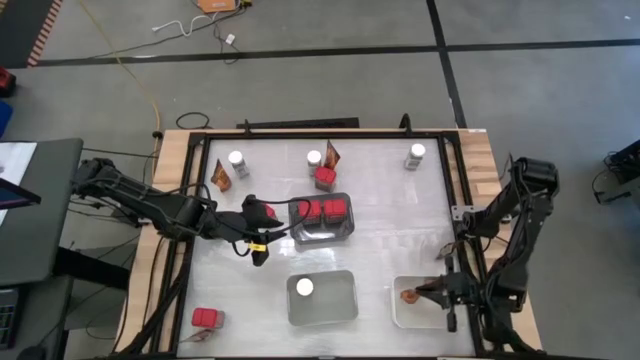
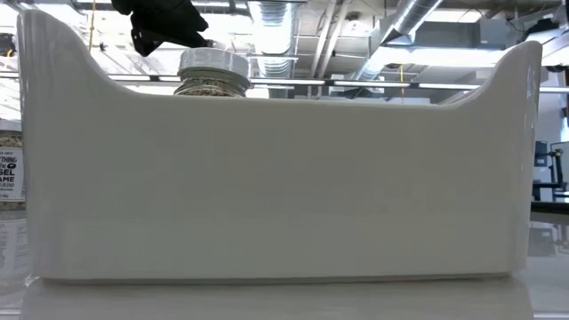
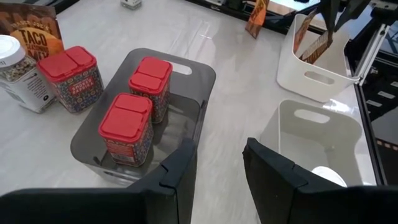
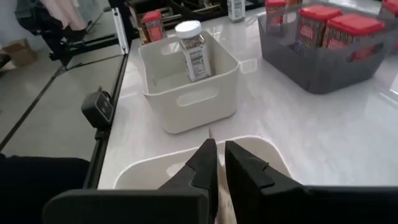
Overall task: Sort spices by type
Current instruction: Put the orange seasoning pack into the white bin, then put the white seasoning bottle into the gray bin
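My left gripper (image 3: 219, 168) (image 1: 262, 252) is open and empty, between the grey tray (image 3: 205, 74) (image 1: 347, 232) and a white tray (image 1: 322, 298). The grey tray holds two red containers (image 3: 127, 127) (image 3: 151, 84). A third red container (image 3: 71, 78) stands outside it beside a jar (image 3: 15, 74) and a taco packet (image 3: 34, 34). The white tray holds one white-lidded jar (image 1: 305, 287) (image 2: 212, 71). My right gripper (image 4: 221, 165) (image 1: 418, 293) is nearly shut above an orange-brown packet (image 3: 313, 46) inside the right white tray (image 1: 400, 312). My right gripper is over the packet, not holding it. Only a thin pale edge (image 4: 219, 186) shows between the fingers in the right wrist view. The packet stands tilted, its lower part inside the white tray (image 3: 323, 81).
Loose on the table: a jar (image 1: 237, 160) with a packet (image 1: 220, 175) far left, a jar (image 1: 416, 155) far right, a red container (image 1: 208, 318) near left. Something red (image 1: 263, 212) shows beside the left arm. A black frame (image 1: 300, 130) borders the table.
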Controlling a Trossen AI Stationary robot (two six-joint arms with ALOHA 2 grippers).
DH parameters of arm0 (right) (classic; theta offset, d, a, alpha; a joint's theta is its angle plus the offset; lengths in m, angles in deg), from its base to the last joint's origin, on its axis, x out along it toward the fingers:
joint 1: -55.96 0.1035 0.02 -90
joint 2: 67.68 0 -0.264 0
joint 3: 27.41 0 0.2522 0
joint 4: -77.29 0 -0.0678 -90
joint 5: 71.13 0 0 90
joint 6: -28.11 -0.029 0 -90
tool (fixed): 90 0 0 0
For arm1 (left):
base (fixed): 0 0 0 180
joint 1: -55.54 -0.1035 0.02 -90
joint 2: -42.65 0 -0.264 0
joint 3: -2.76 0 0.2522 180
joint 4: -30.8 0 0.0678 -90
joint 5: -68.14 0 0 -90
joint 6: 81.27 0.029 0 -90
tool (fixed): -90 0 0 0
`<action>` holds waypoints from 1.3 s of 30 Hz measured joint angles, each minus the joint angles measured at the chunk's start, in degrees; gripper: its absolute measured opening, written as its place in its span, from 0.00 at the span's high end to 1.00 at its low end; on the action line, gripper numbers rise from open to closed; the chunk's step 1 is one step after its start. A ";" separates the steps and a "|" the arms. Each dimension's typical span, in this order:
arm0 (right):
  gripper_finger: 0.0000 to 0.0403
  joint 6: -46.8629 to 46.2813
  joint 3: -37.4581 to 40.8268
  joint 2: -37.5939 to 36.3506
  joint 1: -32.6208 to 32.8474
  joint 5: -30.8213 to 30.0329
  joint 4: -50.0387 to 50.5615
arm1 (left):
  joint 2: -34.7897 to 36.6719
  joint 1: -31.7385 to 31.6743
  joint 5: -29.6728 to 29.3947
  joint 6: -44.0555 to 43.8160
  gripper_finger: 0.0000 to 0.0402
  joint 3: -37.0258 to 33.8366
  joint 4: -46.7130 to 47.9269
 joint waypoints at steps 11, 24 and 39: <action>0.85 16.94 -0.04 -12.05 -4.96 -0.11 -0.03 | 0.00 0.00 0.00 1.34 0.69 0.00 0.04; 0.83 38.00 -0.07 -22.54 -29.39 10.04 -0.27 | 0.00 -0.49 -0.14 2.93 0.69 0.04 4.19; 0.34 54.77 -9.89 -22.77 -66.13 33.18 3.93 | 4.58 -1.67 0.49 6.25 0.69 -11.14 -1.53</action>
